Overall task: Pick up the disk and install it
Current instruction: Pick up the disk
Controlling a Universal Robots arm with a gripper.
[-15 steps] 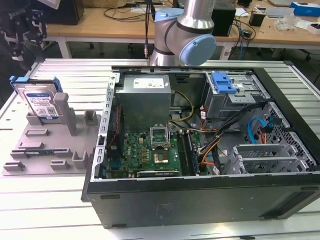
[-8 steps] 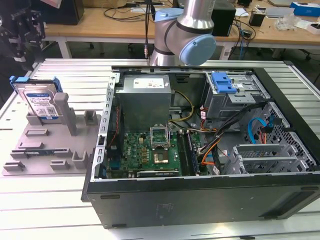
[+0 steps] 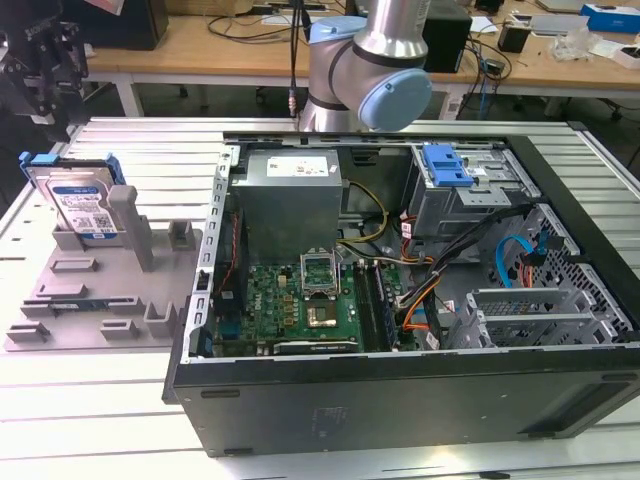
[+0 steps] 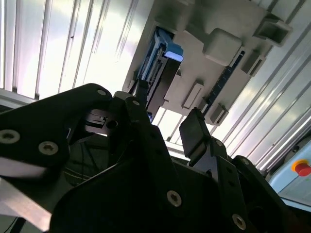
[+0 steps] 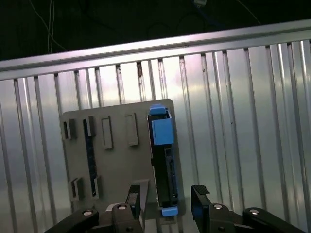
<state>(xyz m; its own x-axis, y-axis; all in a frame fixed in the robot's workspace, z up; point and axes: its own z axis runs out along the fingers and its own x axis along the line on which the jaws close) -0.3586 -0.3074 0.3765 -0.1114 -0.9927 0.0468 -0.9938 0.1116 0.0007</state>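
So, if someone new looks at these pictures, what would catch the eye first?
Most likely the open computer case, lying on its side across the middle and right of the exterior view, its inside exposed. Next, the disk in its bright blue bracket, standing on edge in the grey fixture tray at that view's left. In both wrist views the black jaws hang open above it, not touching.

disk (image 3: 82, 205) upright in tray (image 3: 100, 290), case (image 3: 400, 410) beside
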